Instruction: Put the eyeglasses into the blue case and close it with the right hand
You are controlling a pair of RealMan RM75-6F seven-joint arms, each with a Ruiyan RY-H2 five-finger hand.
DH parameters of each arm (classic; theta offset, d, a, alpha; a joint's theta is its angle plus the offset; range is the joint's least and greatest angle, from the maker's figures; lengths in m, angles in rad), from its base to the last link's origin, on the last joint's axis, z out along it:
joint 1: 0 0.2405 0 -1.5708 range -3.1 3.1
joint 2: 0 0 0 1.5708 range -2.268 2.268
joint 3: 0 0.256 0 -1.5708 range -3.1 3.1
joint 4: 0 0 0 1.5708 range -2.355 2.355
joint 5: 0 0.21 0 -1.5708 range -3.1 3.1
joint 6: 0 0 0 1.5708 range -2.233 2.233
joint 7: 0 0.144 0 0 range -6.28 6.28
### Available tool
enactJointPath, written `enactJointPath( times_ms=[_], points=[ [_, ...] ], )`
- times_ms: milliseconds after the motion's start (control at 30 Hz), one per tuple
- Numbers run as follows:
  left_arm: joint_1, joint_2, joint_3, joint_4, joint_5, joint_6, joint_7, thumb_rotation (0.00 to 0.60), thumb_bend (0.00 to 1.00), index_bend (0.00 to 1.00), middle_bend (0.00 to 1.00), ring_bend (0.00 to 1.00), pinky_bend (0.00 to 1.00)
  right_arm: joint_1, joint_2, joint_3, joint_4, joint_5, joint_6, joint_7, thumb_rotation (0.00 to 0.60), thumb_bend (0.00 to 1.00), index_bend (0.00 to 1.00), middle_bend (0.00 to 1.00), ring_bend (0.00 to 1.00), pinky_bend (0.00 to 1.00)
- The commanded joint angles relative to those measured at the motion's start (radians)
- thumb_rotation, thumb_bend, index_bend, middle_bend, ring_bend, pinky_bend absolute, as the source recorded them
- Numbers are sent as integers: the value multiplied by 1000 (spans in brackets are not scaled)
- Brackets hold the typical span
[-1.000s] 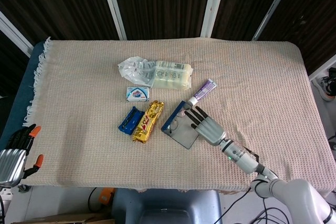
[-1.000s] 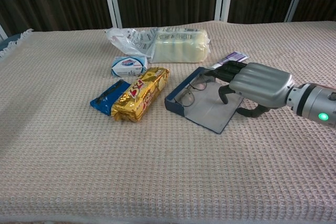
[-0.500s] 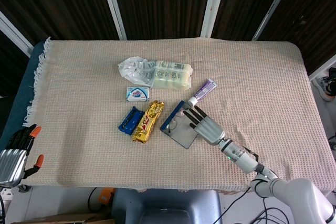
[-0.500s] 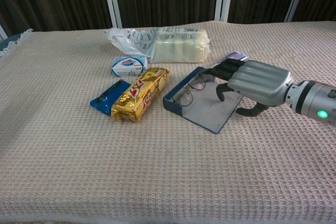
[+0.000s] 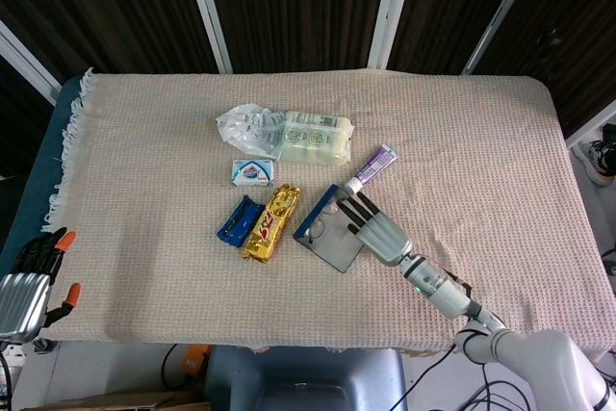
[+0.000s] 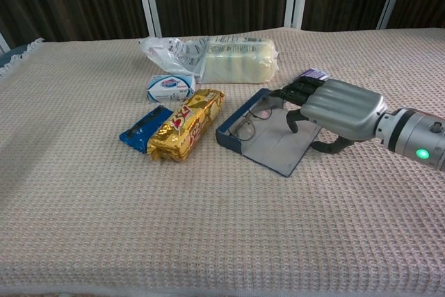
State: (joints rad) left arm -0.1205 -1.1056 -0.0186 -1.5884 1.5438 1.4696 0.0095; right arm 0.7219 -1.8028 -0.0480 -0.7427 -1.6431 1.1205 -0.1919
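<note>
The blue case lies open in the middle of the table, its grey lid flat on the cloth toward me. The thin-framed eyeglasses rest in the case's blue tray. My right hand hovers over the lid's right side, its fingers stretched toward the glasses and its thumb curled down by the lid's edge; it holds nothing. In the chest view the same right hand is low over the lid. My left hand hangs off the table's near left corner, fingers apart and empty.
Left of the case lie a gold snack pack and a blue packet. Behind them are a small soap box and a clear bag with a pale pack. A toothpaste tube lies just beyond my right hand.
My right hand has edged slightly forward and left over the lid, fingertips nearer the glasses. The case shifted barely left. The left hand has not moved.
</note>
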Motion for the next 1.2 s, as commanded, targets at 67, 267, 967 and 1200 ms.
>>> enactJointPath(
  times_ms=[67,267,967,1200],
  points=[
    [0,-3,-2,0,-2,2,6,600,409,0,34,46,101,-3,-8,2,14,-3,2,8,600,398,547,68,0,54],
    [1,-9,-6,0,-7,4,18,600,408,0,35,47,101,-5,-20,12,30,-4,15,15,600,402,553,76,0,61],
    [4,-15,-13,1,-19,10,33,600,409,0,35,47,101,23,-65,43,69,-3,15,29,600,512,586,94,0,73],
    [5,-19,-19,2,-30,12,40,600,408,0,35,47,102,53,-77,78,61,10,14,21,600,512,581,95,0,73]
  ],
)
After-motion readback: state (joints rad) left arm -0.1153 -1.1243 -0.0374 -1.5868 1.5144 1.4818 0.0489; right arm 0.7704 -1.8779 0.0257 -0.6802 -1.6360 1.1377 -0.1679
